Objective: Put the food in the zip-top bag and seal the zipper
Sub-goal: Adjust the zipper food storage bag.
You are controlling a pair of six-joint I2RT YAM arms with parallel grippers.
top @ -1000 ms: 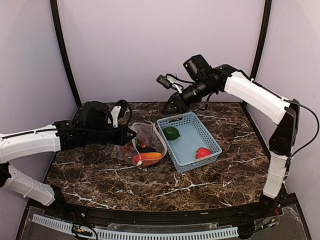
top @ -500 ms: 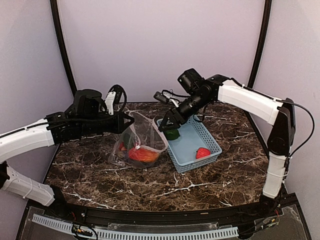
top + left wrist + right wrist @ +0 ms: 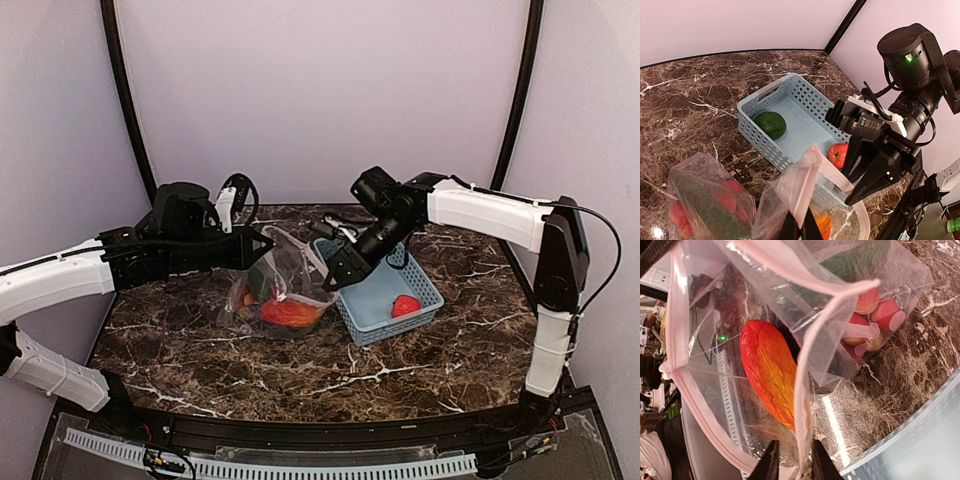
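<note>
The clear zip-top bag (image 3: 283,292) stands left of the basket, mouth held up. My left gripper (image 3: 263,247) is shut on the pale zipper strip (image 3: 805,175) at the bag's near rim; its fingertips (image 3: 790,227) pinch it. My right gripper (image 3: 336,279) is open, its fingertips (image 3: 771,462) straddling the opposite rim strip (image 3: 801,405). Inside the bag lie the orange mango (image 3: 769,372), the red-yellow balls (image 3: 871,315) and a dark green piece (image 3: 855,260). The green pepper (image 3: 771,124) and red strawberry (image 3: 838,154) lie in the basket.
The light blue lattice basket (image 3: 418,275) sits right of the bag, its near-left wall close to my right gripper. Dark marble table (image 3: 200,350) all round. Purple walls and black corner posts stand behind.
My right arm came down from above the basket to the bag's right rim. My left gripper lifted its side of the rim, and the bag now stands more upright.
</note>
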